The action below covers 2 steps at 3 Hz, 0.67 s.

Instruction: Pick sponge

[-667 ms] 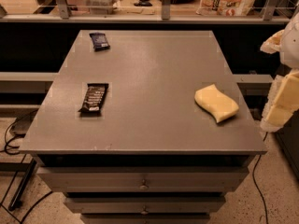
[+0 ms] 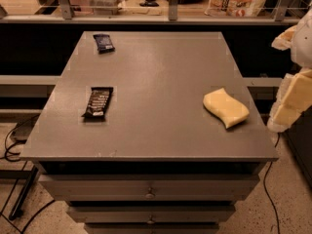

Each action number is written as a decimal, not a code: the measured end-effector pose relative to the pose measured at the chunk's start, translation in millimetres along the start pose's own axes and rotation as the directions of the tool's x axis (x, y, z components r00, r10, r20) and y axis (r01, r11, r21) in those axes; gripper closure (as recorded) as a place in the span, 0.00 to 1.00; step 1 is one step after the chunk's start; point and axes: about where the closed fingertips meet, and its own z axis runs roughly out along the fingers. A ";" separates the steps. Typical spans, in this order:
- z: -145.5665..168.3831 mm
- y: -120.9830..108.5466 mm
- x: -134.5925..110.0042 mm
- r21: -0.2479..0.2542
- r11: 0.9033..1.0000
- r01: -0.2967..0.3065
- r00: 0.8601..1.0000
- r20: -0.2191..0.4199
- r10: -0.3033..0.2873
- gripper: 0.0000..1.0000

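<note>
Camera view looks down on a grey table (image 2: 156, 135) with drawers (image 2: 150, 188) stacked beneath its top. The sponge (image 2: 225, 107) lies flat on the table's right side, nearer the front edge than the back – pale yellow, thick, with wavy curved edges, and nothing touches it.

The gripper (image 2: 288, 106) hangs off the table's right edge, out past the corner region and clear of the surface, its yellowish pads angled down toward the floor side of the table. It holds nothing that I can see. Whether it is spread or pressed together I cannot tell from here.

On the table's left side a dark candy bar wrapper (image 2: 98, 102) lies lengthwise, about midway between front and back. A smaller dark wrapper (image 2: 103, 43) sits near the table's back-left corner, well apart from the first. Both are far across the table from the sponge.

Behind the table runs a railed counter (image 2: 146, 18) with packaged goods on it – and cables (image 2: 13, 138) trail on the floor by the table's left side.
</note>
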 end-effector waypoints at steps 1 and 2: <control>20.9 -15.9 -27.0 0.008 1.000 -0.007 0.999 0.038 0.007 0.00; 59.7 -31.6 -49.0 -0.022 0.999 -0.049 0.997 0.060 0.051 0.00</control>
